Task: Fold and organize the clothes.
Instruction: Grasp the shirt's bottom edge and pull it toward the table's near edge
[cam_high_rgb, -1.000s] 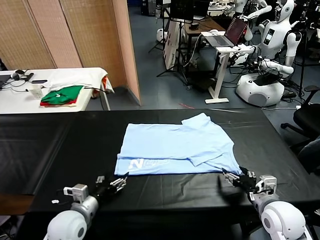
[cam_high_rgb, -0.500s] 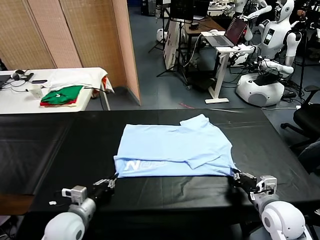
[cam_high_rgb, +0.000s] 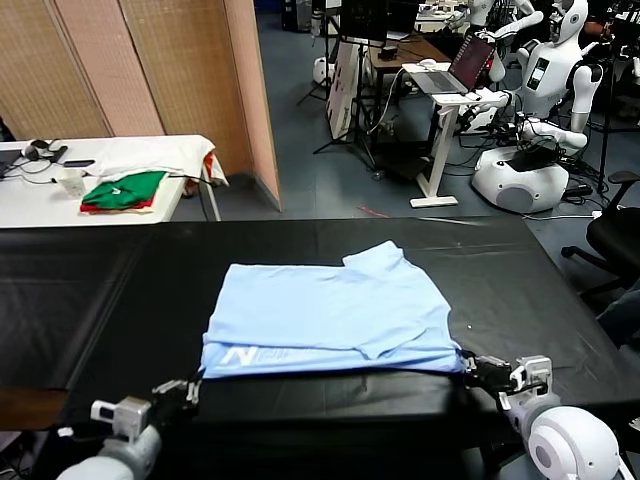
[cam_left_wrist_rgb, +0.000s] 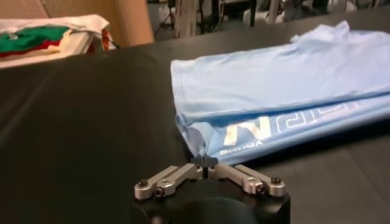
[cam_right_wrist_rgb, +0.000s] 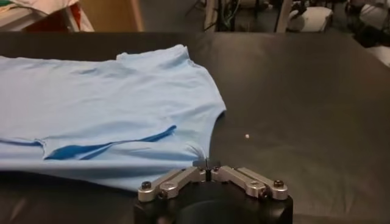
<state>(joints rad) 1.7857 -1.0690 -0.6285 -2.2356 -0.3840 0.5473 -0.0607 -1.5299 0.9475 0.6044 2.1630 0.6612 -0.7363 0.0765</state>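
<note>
Light-blue shirt (cam_high_rgb: 325, 315) lies folded flat on the black table (cam_high_rgb: 90, 300), thin soft fabric, white block lettering, a big "N" readable, along near edge. Left gripper (cam_left_wrist_rgb: 205, 162) pinches the near-left corner; right gripper (cam_right_wrist_rgb: 207, 163) pinches the near-right corner, both clamped.

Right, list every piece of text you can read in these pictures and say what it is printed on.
"N": large white block letter on the pale light-blue short-sleeved shirt, at its near edge; the white letters after it are foreshortened and unreadable.
Small white line under that lettering: too small to read.
Green-and-red folded garments on the white side table: white mark, illegible.
Nothing else readable.
</note>
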